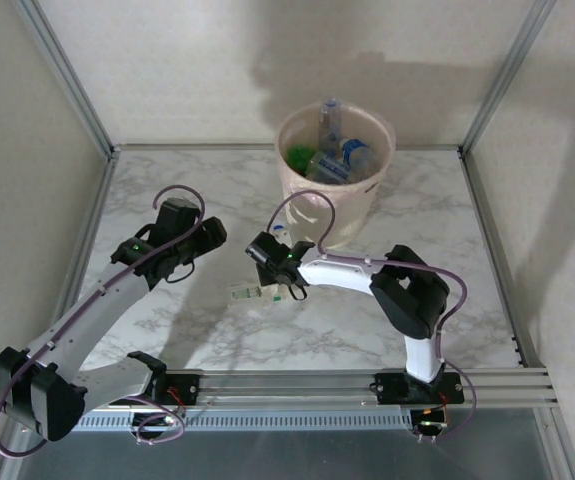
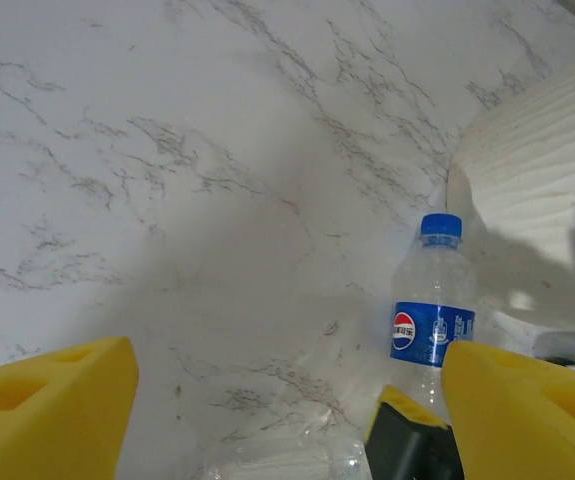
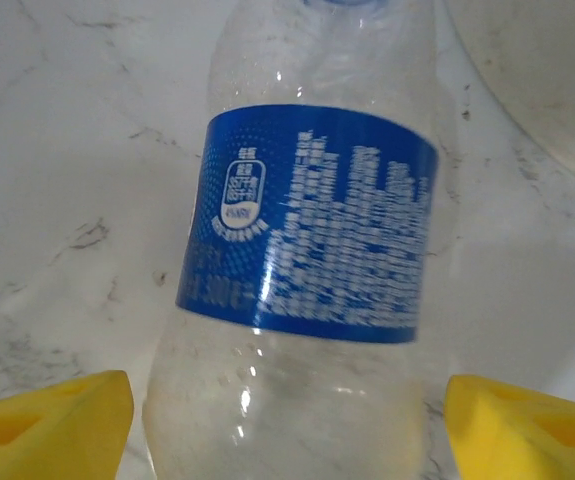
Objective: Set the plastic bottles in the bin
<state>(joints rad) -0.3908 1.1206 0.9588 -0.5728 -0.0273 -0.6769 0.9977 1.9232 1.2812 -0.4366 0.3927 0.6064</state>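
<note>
Several plastic bottles [image 1: 337,155] lie in the bin [image 1: 312,215]; at least two remain outside, one straddled by the open right gripper [image 3: 287,425], left gripper [image 2: 287,410] also open

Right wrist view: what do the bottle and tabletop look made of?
Bottle: probably thin clear plastic, glossy; see-through with highlights, blue printed label. Tabletop: smooth white surface with grey veins, marble-look; stone or laminate, cannot tell.

The bin [image 1: 352,205] sits at the worktop's [image 1: 167,190] far middle, with bottles [image 1: 332,155] inside. One bottle [image 3: 307,300] lies just before it, between my right gripper's [image 3: 287,420] fingers [image 3: 47,420]. Another bottle [image 1: 252,293] lies nearer me. My left gripper [image 1: 207,235] is to their left.
</note>
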